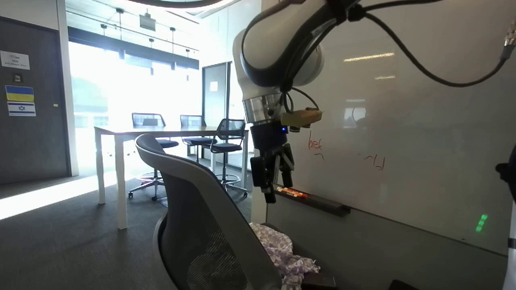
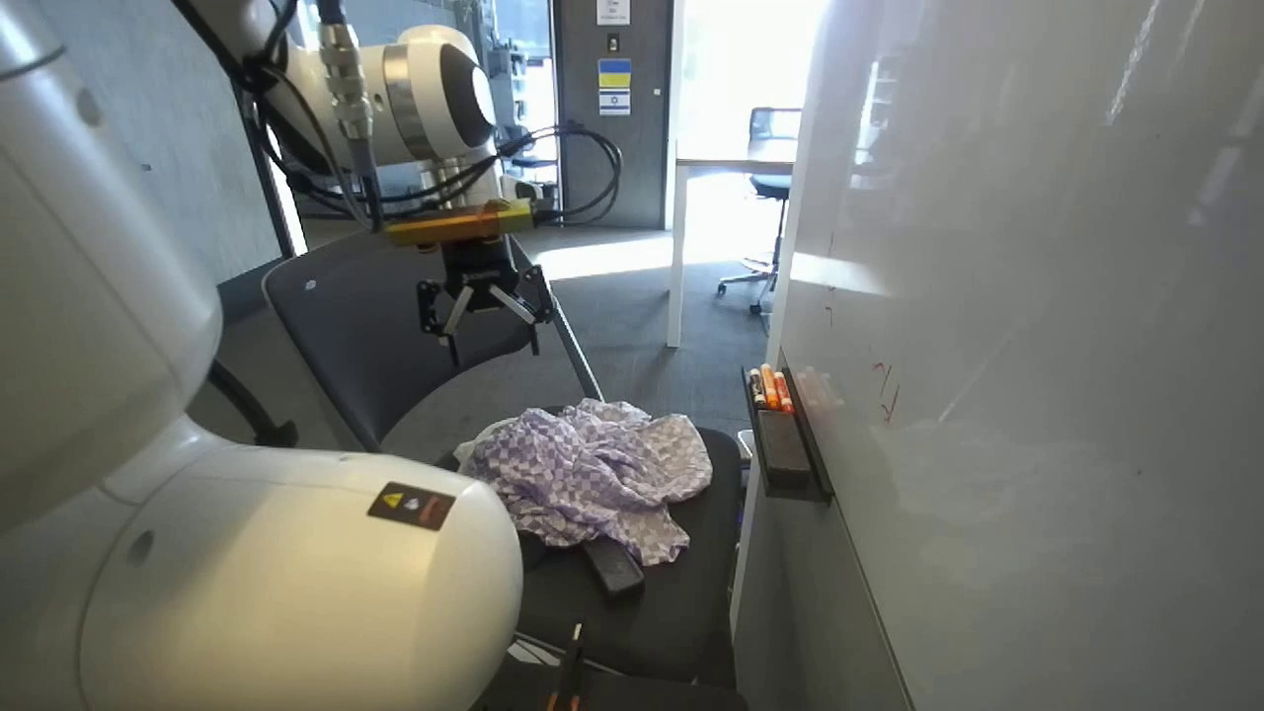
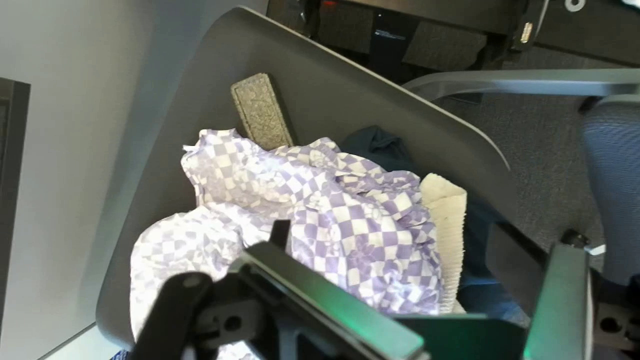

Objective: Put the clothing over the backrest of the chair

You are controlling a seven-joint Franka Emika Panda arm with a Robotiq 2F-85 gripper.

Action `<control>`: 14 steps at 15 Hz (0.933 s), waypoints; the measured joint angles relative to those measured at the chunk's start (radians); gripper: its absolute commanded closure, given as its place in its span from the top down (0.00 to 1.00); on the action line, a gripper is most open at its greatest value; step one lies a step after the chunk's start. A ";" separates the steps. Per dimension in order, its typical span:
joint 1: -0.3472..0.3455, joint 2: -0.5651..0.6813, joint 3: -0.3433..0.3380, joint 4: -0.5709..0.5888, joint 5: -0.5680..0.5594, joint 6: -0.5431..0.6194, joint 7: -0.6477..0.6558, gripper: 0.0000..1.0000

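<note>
Dk. chair seat [image 3: 325, 90] w/ rounded corners. On it: purple & wht. checkered garment [image 3: 325, 215], rumpled, approx. mid-seat; whiteboard eraser [image 3: 261, 110], one end meeting garment's edge; navy cloth [image 3: 376, 146], partly covered by garment; cream ribbed fabric [image 3: 447, 222], ditto, can't tell if touching seat.

Table [image 1: 173, 131]: white-legged, flat-topped, in an exterior view. Chairs [image 1: 226, 148]: three, dark, mesh-backed, stand at table. Window [image 1: 133, 86]: wide, glaring white, fills the space behind table. Dark door [image 1: 36, 145]: stands left of table, bears a paper notice [image 1: 15, 60] and two flag pictures [image 1: 20, 93]. Grey door [image 1: 213, 104]: stands beyond table, to the right. Whiteboard [image 1: 411, 133]: red-marked, extends right of table. Ceiling-hung box [image 1: 147, 23]: shows above table. Floor [image 1: 80, 225]: grey, runs beneath table. Light band [image 1: 40, 196]: crosses the floor left of table.
</note>
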 measured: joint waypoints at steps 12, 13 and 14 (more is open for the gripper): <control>-0.084 0.302 -0.128 -0.010 0.180 0.312 -0.377 1.00; -0.096 0.323 -0.129 -0.009 0.188 0.321 -0.401 1.00; -0.107 0.346 -0.129 -0.006 0.200 0.322 -0.430 1.00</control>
